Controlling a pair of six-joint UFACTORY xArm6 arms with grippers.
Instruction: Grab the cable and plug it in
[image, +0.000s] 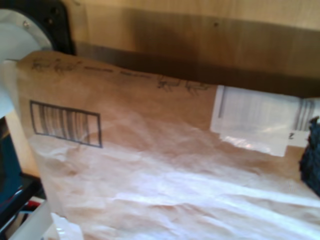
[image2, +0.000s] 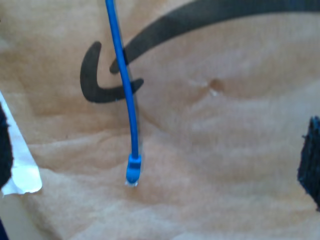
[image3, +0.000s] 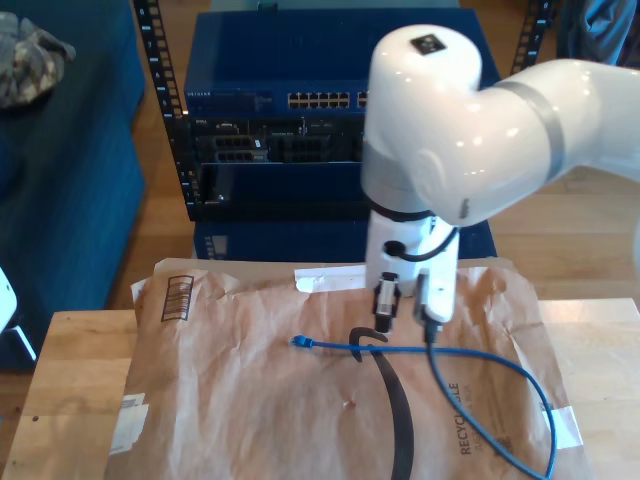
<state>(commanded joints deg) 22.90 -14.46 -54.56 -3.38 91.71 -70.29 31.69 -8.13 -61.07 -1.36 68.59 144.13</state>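
The cable (image2: 131, 100) is thin and bright blue and lies on crumpled brown paper (image2: 225, 150). Its blue plug (image2: 133, 170) rests on the paper, directly under my second gripper (image2: 157, 160). That gripper is open, with dark fingertips (image2: 311, 160) far apart on either side of the plug and above it. In the exterior view the cable (image3: 440, 352) runs from its plug (image3: 300, 343) toward the exterior view's right and loops down near the paper's edge. My first gripper (image: 160, 155) is open over bare paper (image: 150, 175), one dark fingertip (image: 312, 155) showing.
A large white arm (image3: 460, 130) hangs over the paper's (image3: 250, 420) far middle in the exterior view. Behind the wooden table (image3: 60, 400) stands a blue rack with a network switch (image3: 300, 100). A barcode (image: 65, 123) and a white label (image: 255, 120) mark the paper.
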